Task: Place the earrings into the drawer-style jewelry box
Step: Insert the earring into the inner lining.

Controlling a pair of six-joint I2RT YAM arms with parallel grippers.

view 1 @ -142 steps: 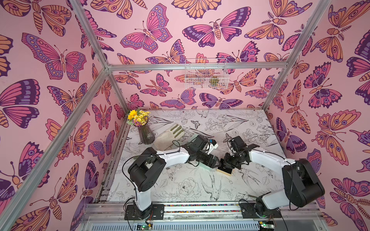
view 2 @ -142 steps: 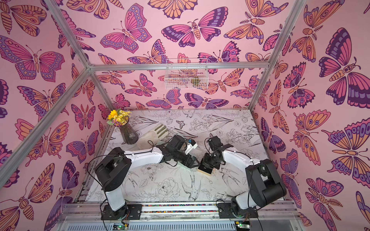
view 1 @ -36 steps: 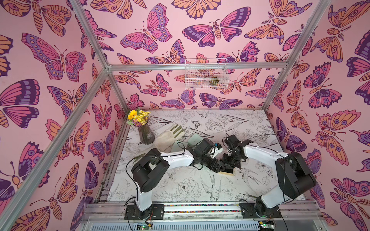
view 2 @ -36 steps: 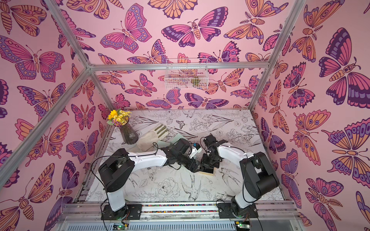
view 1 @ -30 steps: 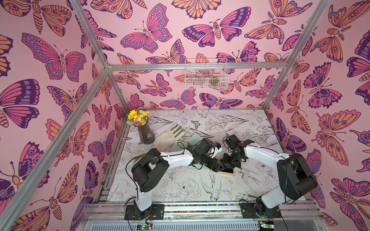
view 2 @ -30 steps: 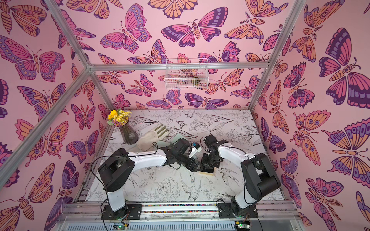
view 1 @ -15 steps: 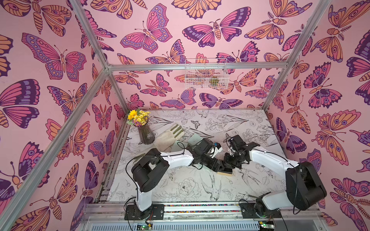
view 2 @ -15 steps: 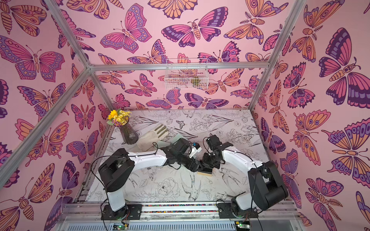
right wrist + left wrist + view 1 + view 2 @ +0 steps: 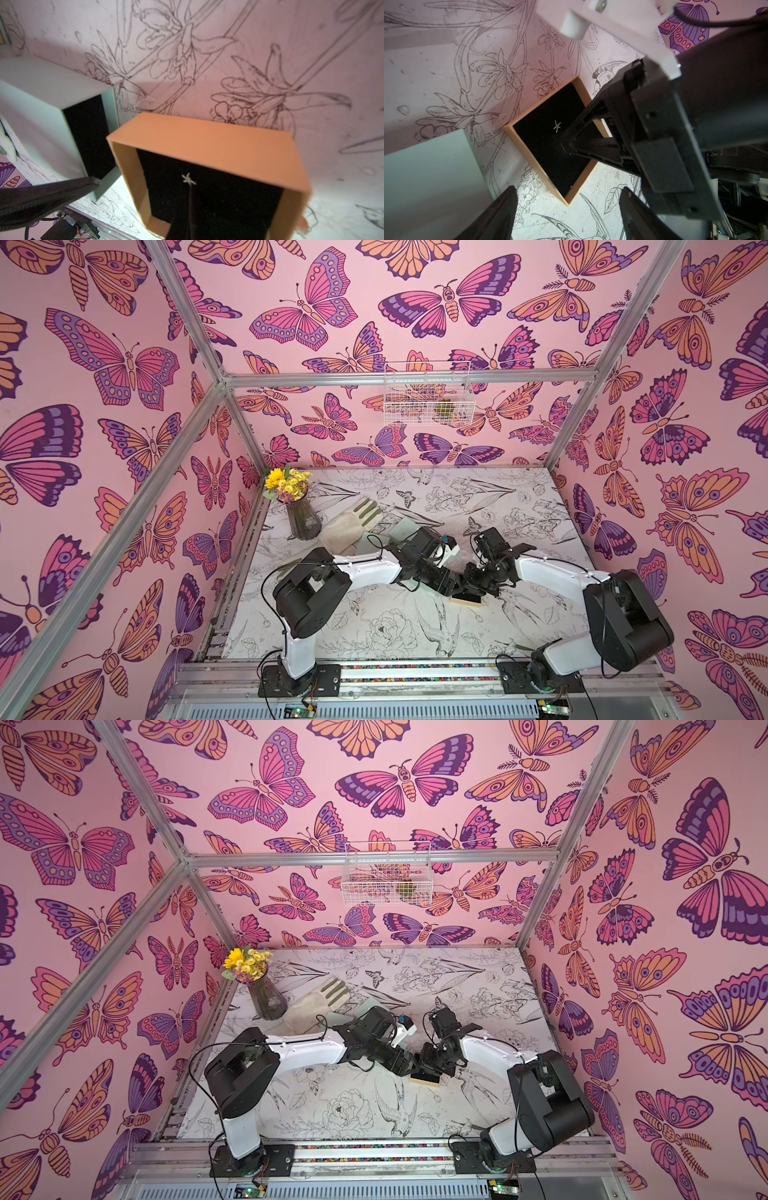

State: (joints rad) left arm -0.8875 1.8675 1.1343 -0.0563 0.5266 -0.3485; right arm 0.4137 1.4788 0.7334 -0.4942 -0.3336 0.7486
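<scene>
Where it lies, the earring [image 9: 557, 126] gleams silver — star-shaped

Place: a staged robot test cell in a lab, not a lived-in room.
Frame: aluminium struts [image 9: 409, 377] box it in.
Walls: pink butterfly wallpaper [image 9: 104, 364] left, right and far.
Surface: table [image 9: 395, 626] printed with flowers and birds.
Machines: left arm [image 9: 365, 568] and right arm [image 9: 552, 572] bolted to a near rail [image 9: 415, 668].
Props: vase of flowers [image 9: 303, 518] far left; wire basket [image 9: 428, 393] on the far wall.

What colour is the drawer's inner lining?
Black lining, best seen in the left wrist view.
</scene>
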